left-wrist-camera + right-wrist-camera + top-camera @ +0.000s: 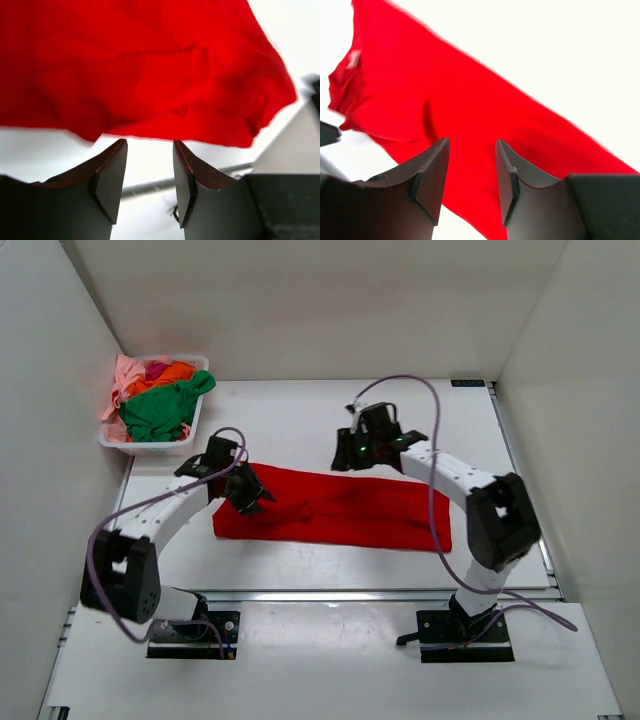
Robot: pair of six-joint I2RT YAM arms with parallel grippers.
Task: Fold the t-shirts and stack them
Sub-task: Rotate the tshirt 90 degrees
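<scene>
Far left, white basket (150, 446) of t-shirts (160, 408)

The red shirt (335, 508) lies flat on the surface (300, 420), folded into a long band running left to right. Its cloth is bright, plain and softly creased. The rest are heaped in the basket (150, 447) at the far left. The green shirt (160, 412) is on top, spilling over the rim. The orange shirt (170, 373) is behind it, the pink shirt (122, 375) hangs at the left edge, and the magenta shirt (157, 368) barely shows at the back.
</scene>
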